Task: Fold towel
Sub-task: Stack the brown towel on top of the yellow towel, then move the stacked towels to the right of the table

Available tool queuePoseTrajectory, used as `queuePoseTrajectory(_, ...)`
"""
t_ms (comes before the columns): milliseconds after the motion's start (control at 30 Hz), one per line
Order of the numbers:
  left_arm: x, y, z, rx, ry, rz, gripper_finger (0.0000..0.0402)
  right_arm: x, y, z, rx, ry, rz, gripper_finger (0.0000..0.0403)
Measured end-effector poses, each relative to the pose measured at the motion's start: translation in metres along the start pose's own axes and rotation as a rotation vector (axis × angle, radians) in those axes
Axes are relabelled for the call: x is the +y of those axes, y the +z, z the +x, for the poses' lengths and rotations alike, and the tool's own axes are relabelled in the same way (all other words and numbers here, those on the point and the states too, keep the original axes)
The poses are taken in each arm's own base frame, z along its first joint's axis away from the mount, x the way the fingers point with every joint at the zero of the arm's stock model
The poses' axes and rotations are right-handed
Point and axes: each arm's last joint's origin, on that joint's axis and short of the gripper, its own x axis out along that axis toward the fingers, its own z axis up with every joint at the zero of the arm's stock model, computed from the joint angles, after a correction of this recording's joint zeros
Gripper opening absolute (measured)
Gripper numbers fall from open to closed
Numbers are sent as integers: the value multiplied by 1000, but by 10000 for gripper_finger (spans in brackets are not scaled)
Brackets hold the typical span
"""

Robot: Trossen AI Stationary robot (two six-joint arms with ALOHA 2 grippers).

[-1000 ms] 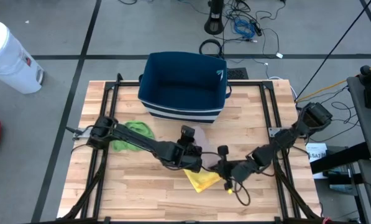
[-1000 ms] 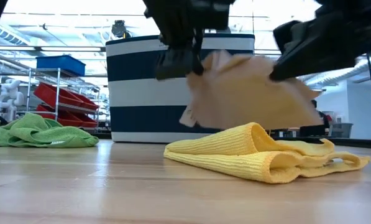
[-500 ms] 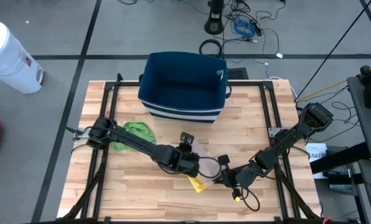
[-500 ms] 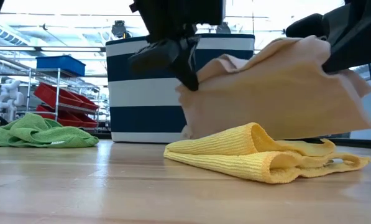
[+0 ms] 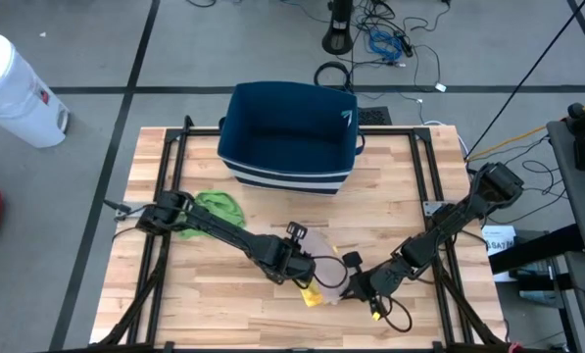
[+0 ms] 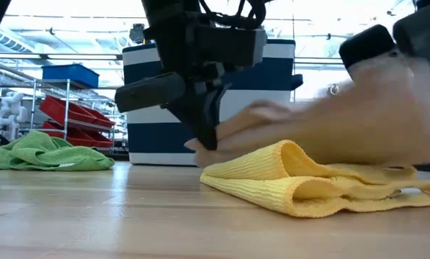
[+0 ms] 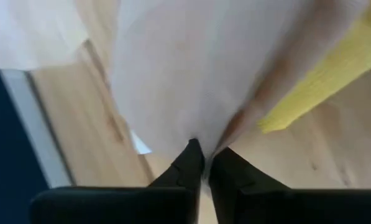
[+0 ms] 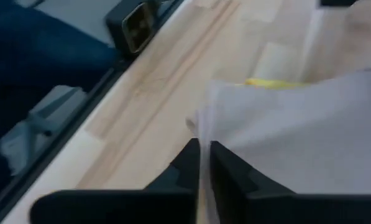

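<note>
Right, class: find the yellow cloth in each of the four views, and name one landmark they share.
High view: yellow cloth, table's near middle, mostly under the beige towel.
Low view: centre-right foreground.
Left wrist view: upper right corner.
Right wrist view: thin sliver above the towel.
Shared landmark: the beige towel.

beige towel (image 6: 351,126) motion-blurred (low view), yellow cloth (image 5: 310,292) mostly covered
</note>
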Motion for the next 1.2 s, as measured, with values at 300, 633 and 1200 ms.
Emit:
queuePoseTrajectory(300, -5, 4, -1, -34, -30, -10, 124, 3, -4, 5, 23, 26, 42, 139)
queuePoseTrajectory(633, -21, 11, -16, -103, -22, 0, 160, 8, 4, 4, -69, 57, -5, 186)
queuePoseTrajectory(1200, -29, 9, -153, -601, -13, -1, 161, 6, 23, -24, -174, 50, -137, 171)
